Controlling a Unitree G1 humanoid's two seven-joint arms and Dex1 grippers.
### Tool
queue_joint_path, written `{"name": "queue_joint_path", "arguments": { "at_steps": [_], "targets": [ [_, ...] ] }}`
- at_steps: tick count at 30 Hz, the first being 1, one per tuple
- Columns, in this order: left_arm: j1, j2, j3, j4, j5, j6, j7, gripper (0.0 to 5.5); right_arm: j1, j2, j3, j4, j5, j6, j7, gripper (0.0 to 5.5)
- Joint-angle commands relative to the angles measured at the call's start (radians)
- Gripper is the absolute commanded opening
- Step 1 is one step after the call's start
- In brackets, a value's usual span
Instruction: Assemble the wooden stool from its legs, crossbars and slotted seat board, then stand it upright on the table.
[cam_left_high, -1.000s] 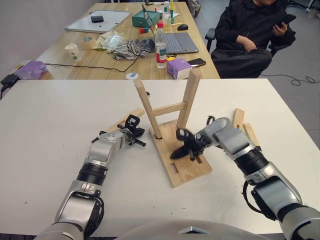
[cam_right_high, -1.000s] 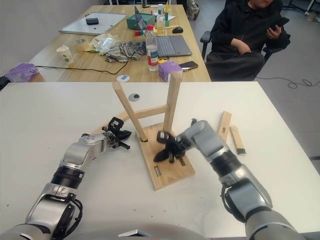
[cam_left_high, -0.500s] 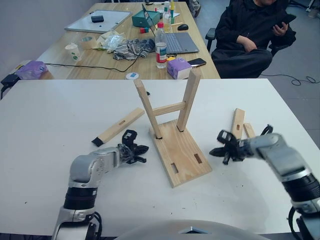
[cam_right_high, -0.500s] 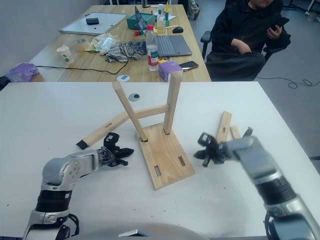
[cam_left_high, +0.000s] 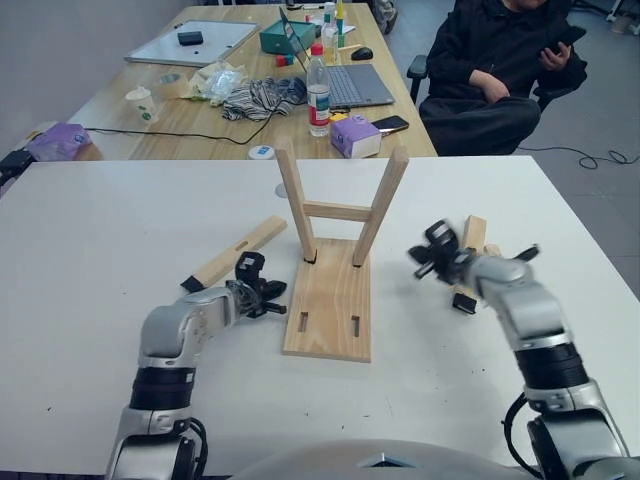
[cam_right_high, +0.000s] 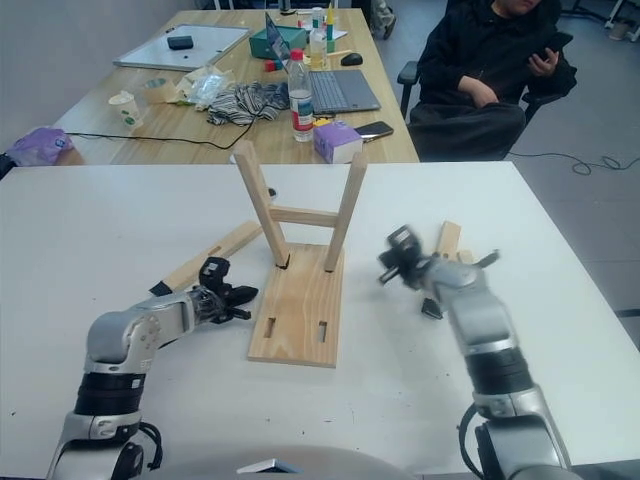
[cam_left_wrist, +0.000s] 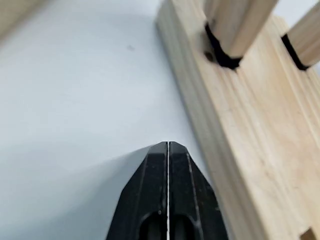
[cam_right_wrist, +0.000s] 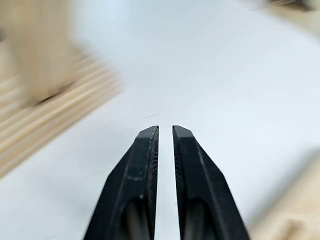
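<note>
The seat (cam_left_high: 330, 310) lies flat on the tabletop (cam_left_high: 100, 230) with two legs (cam_left_high: 297, 205) and a crossbar (cam_left_high: 338, 211) in. Two slots (cam_left_high: 303, 322) wait. Spare pieces (cam_left_high: 235, 251) lie either side. The left claw (cam_left_high: 272, 299), closed and empty, sits beside the seat. The right claw (cam_left_high: 425, 258) is nearly closed and empty.

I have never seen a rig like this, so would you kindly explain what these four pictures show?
This is a humanoid robot with two arms, each ending in a two-fingered pincer. The two wide pictures come from its head cameras, looking down over a table; the two close-ups come from its wrists. On the table lies a seat board with two legs standing in its slots, joined by a crossbar; two slots are empty. One loose leg lies to the robot's left, more loose pieces to its right. The left pincer, beside the board, is shut and the right pincer nearly shut; neither holds anything.
</note>
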Motion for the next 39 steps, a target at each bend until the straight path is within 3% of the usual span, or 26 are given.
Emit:
{"name": "queue_joint_path", "arguments": {
  "at_steps": [1,5,9,20,28,32,35,39],
  "targets": [
    [-0.055,-0.063,0.146,-0.106,-0.027,-0.139,0.087,0.00,0.003,-0.122,-0.187,-0.008,0.047,0.092,-0.003,1.24],
    [-0.018,-0.106,0.154,-0.172,-0.032,-0.178,0.139,0.00,0.132,-0.129,-0.247,-0.088,0.071,0.149,-0.025,2.00],
    [-0.028,-0.099,0.161,-0.162,-0.036,-0.192,0.149,0.00,0.237,-0.089,-0.231,-0.140,0.085,0.166,-0.052,2.80],
    [-0.068,-0.046,0.131,-0.181,-0.049,-0.175,0.138,0.00,0.418,-0.080,-0.177,0.034,0.067,0.026,-0.079,2.80],
    [-0.090,-0.036,0.128,-0.156,-0.056,-0.179,0.135,0.00,0.448,-0.037,-0.179,0.126,0.097,-0.045,-0.090,1.33],
    [-0.126,-0.046,0.167,-0.159,-0.079,-0.205,0.147,0.00,0.407,0.000,-0.239,0.148,0.105,-0.144,-0.173,1.32],
    [-0.226,-0.087,0.278,-0.186,-0.220,-0.220,0.164,0.00,0.291,0.046,-0.299,0.065,0.139,-0.319,-0.233,1.32],
    [-0.416,-0.106,0.394,-0.176,-0.472,-0.201,0.219,0.00,0.036,0.068,-0.190,-0.116,0.145,-0.441,-0.212,1.32]
  ]
}}
